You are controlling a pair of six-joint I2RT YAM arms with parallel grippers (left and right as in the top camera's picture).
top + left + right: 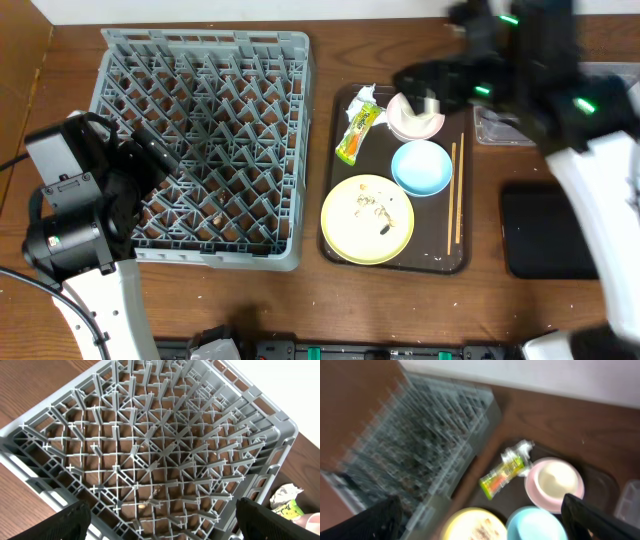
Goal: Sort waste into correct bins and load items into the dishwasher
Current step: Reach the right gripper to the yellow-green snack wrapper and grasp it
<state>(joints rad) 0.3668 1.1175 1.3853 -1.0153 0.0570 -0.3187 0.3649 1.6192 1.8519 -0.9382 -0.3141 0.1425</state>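
Right fingers (375,522) hang spread, empty; snack wrapper (502,476), at 9 o'clock of the pinkish bowl (534,491), seems the first pick, needing a descent; left fingers (70,520) likewise released.

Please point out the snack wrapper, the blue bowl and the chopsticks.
snack wrapper (359,132), overhead view, middle of its body.
blue bowl (421,167), overhead view, centre of its inside.
chopsticks (456,195), overhead view, middle of the sticks.
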